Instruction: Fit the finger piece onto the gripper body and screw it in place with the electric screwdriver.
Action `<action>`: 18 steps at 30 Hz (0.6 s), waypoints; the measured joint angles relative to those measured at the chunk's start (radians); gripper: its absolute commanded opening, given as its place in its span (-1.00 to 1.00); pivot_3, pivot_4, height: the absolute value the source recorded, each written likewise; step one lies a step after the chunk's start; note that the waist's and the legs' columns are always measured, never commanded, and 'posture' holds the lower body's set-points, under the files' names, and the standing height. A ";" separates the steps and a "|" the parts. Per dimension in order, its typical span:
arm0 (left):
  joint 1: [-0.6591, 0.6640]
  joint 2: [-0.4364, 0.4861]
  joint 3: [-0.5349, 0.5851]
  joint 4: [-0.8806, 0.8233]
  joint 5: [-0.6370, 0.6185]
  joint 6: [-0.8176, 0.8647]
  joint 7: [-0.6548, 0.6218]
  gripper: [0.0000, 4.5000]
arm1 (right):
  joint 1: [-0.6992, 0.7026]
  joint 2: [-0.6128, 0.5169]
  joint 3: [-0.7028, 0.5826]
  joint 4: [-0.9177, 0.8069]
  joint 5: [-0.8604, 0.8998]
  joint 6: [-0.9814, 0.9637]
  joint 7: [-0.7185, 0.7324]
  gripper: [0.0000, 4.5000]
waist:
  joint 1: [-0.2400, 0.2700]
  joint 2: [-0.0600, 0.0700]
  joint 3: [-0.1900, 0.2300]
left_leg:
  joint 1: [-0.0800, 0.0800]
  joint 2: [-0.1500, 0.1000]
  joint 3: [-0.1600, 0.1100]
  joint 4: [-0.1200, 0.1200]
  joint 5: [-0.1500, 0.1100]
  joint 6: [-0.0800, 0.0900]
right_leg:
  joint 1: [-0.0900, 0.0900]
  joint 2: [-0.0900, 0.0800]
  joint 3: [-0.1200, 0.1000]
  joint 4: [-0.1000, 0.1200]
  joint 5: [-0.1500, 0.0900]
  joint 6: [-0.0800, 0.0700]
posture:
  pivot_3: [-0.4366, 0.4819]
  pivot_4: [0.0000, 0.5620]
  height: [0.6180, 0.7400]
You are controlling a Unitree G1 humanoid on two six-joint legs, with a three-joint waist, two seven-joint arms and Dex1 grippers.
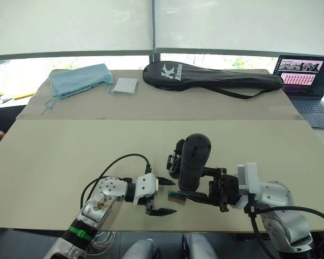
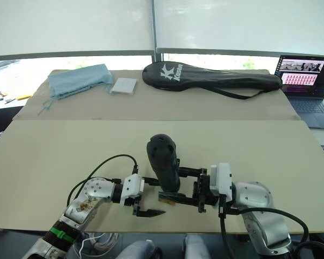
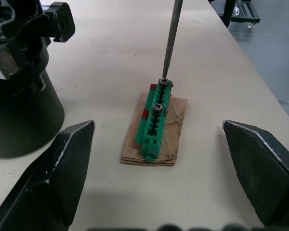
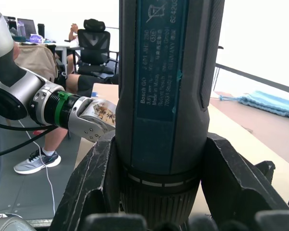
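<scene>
My right gripper (image 1: 193, 184) is shut on the electric screwdriver (image 1: 194, 159), a thick black cylinder held upright near the table's front edge. Its thin metal bit (image 3: 171, 38) comes down onto a screw in a small green holder (image 3: 155, 118) that lies on a brown card. My left gripper (image 1: 174, 197) stands open, one finger on each side of that holder, touching nothing. The gripper body (image 1: 176, 158), black with a round base (image 3: 19, 115), stands just behind the screwdriver. The finger piece is hidden or out of view.
Along the back of the table lie a long black racket bag (image 1: 210, 77), a blue cloth (image 1: 78, 80) and a small white pack (image 1: 124, 86). A laptop (image 1: 305, 81) stands at the far right. The right wrist view shows a person seated (image 4: 82, 82) beyond the table.
</scene>
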 measured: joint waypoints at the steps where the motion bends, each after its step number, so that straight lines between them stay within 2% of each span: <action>1: 0.000 0.000 0.000 0.000 0.000 0.000 0.000 1.00 | 0.000 0.000 0.000 0.000 0.000 0.000 0.000 -0.15 | 0.000 0.000 0.000 | 0.000 0.000 0.000 0.000 0.000 0.000 | 0.000 0.000 0.000 0.000 0.000 0.000 | -0.05 -0.47 1.00; 18: 0.000 0.000 0.000 0.000 0.000 0.000 0.000 1.00 | 0.000 -0.001 0.015 0.001 -0.002 0.000 -0.001 -0.15 | 0.000 0.000 0.000 | 0.000 0.000 0.000 0.000 0.000 0.000 | 0.000 0.000 0.000 0.000 0.000 0.000 | -0.05 -0.47 1.00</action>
